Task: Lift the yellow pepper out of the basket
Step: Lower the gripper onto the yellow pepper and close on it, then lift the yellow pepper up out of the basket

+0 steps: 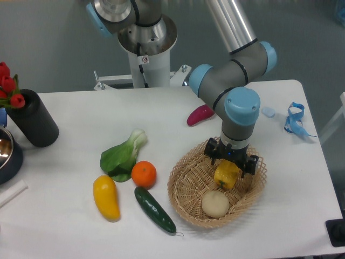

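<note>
The yellow pepper (227, 175) sits in the round wicker basket (183, 197) at the front right of the table, toward the basket's far side. My gripper (232, 168) points straight down over it. Its black fingers (252, 164) stand on either side of the pepper, a little apart from it, so the gripper looks open around it. The pepper's top is partly hidden by the gripper. A round beige ball (215, 204) lies in the basket just in front of the pepper.
Left of the basket lie a green cucumber (154, 209), an orange (143, 174), a smooth yellow fruit (106, 197) and a bok choy (123, 155). A magenta vegetable (199, 115) lies behind the arm. A black cylinder (33, 118) stands at far left, and a blue ribbon (295, 120) at right.
</note>
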